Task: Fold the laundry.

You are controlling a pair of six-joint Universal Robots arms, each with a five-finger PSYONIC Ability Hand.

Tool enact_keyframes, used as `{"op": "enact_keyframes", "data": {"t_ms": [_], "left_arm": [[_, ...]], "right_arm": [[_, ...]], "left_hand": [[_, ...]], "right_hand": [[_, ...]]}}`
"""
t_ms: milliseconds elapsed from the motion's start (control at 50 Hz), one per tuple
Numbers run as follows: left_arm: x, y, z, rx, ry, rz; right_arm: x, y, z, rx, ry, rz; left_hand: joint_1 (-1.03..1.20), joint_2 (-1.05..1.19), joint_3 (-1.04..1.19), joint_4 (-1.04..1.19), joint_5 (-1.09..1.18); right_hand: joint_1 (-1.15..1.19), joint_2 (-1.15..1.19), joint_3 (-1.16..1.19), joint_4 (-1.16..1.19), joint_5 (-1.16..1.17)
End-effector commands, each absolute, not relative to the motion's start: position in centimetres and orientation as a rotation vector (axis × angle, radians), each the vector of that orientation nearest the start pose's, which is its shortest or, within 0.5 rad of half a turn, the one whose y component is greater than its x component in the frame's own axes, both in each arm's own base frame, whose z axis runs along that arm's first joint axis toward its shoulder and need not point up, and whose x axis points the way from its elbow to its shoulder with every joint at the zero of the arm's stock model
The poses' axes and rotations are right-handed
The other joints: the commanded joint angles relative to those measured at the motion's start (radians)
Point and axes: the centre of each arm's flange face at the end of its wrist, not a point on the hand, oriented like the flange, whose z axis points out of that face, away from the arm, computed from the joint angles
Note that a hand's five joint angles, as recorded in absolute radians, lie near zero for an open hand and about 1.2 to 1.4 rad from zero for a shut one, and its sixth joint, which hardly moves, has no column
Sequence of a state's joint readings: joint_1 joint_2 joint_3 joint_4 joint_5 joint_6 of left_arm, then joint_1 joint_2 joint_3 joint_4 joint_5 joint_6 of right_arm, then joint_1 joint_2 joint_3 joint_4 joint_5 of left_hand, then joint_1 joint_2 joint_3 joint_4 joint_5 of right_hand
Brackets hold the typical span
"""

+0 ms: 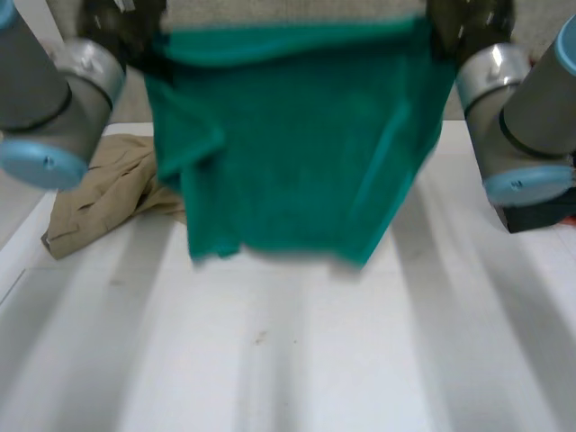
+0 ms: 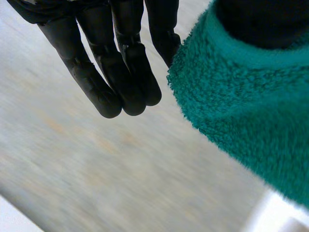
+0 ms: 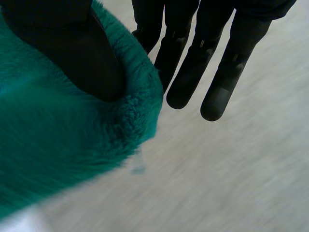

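Left hand [image 2: 96, 72]: thumb and nearest finger pinched on one top corner of the green towel [image 1: 297, 153]. The other fingers are straight and off the cloth. Right hand [image 3: 217, 72]: the same grip on the opposite top corner, thumb pressed into the pile, spare fingers straight and clear.

The towel hangs between my hands over the white table [image 1: 315, 360], top edge spread across. The side below my left hand is bunched inward, so it isn't hanging square. Can't tell whether the bottom hem touches the table.

Handling, my read:
- Thick fluffy pile, fully limp, no stiffness, so it drapes wherever gravity takes it.
- Probably light enough for corner pinches. The pile grips well and shouldn't be slippery.
- Both pinches look fairly deep, with cloth reaching past the thumb tips, so a fast swing is unlikely to pull one free.
- Corners are the right hold. Keep the top edge taut.

A crumpled beige garment [image 1: 108, 193] lies on the table by my left arm, partly behind the towel.
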State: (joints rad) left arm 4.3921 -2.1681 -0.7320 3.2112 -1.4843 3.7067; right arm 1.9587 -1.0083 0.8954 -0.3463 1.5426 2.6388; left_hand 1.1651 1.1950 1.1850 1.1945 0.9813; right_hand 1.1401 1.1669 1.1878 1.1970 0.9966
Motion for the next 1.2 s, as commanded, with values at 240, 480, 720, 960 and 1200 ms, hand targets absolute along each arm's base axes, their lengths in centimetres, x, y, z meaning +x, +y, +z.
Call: {"op": "enact_keyframes", "data": {"t_ms": [240,480,720,960,1200], "left_arm": [[-25.5,-35.5,33.3,0.756,1.738,-2.481],[-24.6,-32.6,17.1,1.06,2.194,-1.955],[-24.5,-34.2,12.4,1.119,2.187,-1.809],[-21.3,-36.4,13.6,0.961,2.162,-1.788],[-20.2,-35.6,15.2,1.011,2.297,-1.769]], "right_arm": [[27.2,-34.8,32.3,-0.799,1.711,-2.534],[23.6,-30.5,17.7,-1.025,2.2,-1.916],[22.4,-30.5,16.6,-1.065,2.264,-1.867],[21.9,-30.8,16.8,-1.043,2.281,-1.878],[21.5,-30.8,17.8,-1.035,2.278,-1.897]], "left_hand": [[0.231,0.201,0.211,0.202,0.24],[0.021,-0.009,0.001,-0.009,0.03],[-0.523,-0.553,-0.542,-0.552,-0.513],[-0.641,-0.67,-0.66,-0.67,-0.631],[0.21,0.181,0.191,0.181,0.22]], "right_hand": [[0.256,0.229,0.209,0.199,0.225],[0.256,0.229,0.209,0.199,0.225],[0.256,0.229,0.209,0.199,0.225],[0.256,0.229,0.209,0.199,0.225],[0.256,0.229,0.209,0.199,0.225]]}}
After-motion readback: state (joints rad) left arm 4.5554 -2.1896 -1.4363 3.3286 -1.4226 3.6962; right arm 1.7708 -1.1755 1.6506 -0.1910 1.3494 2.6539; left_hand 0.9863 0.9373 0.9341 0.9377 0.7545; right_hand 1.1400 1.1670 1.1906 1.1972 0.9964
